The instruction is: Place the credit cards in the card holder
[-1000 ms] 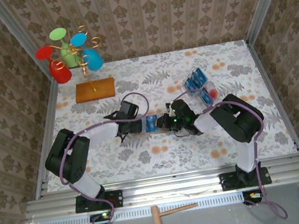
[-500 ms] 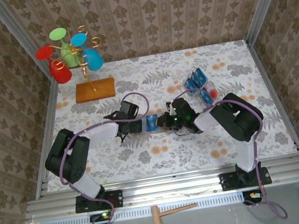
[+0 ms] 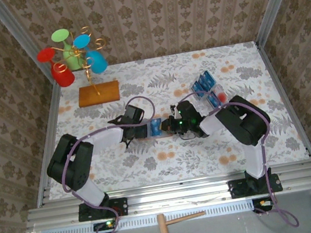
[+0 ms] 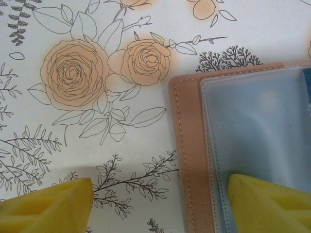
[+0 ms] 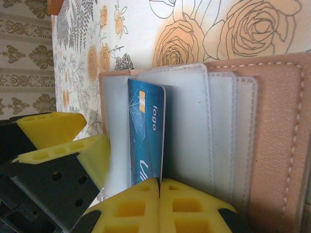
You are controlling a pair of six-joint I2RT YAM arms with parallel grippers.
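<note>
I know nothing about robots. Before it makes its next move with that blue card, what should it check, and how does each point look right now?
1. Grip: right gripper shut on the credit card: ok.
2. Wallet: card holder lies open, clear pockets showing: ok.
3. Seating: card fully inside a pocket: cannot tell.
4. Steadying: left gripper open, one finger over the holder: ok.
5. Supply: more blue cards wait in the tray: ok.
</note>
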